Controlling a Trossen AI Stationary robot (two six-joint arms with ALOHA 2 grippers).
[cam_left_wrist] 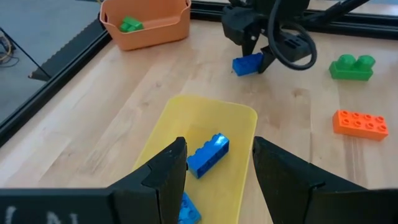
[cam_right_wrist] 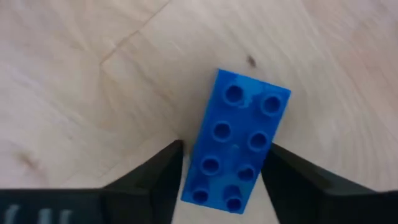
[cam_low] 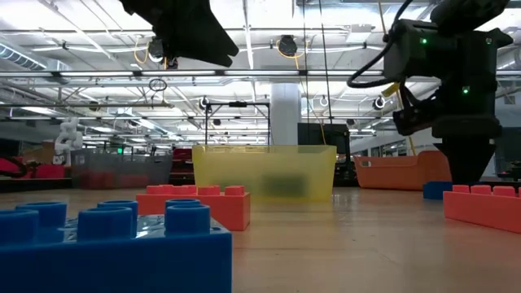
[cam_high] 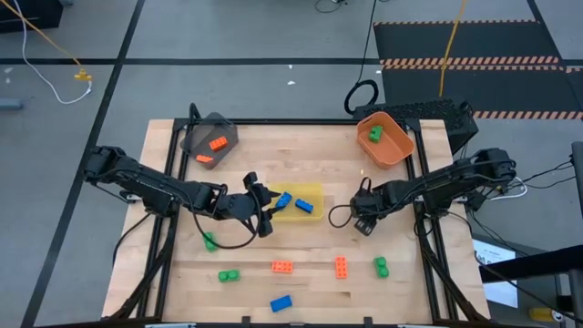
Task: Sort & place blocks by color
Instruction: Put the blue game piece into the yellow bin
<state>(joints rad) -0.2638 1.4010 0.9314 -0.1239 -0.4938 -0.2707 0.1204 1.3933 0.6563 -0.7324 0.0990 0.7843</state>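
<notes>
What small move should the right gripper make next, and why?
Probably close the right gripper on the blue block. Its fingers stand on either side of the block, which lies on the table, and gaps show on both sides. Blue blocks go in the yellow bin.

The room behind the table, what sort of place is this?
Probably a robotics lab in an industrial hall: exposed ceiling trusses with strip lights, hazard-striped floor mats, and a wooden table on a metal frame.

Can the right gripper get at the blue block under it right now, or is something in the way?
Probably yes. The right gripper sits directly over the blue block, a finger on each long side, with bare table around it. Nothing shows in the way. The left gripper is away over the yellow bin.
</notes>
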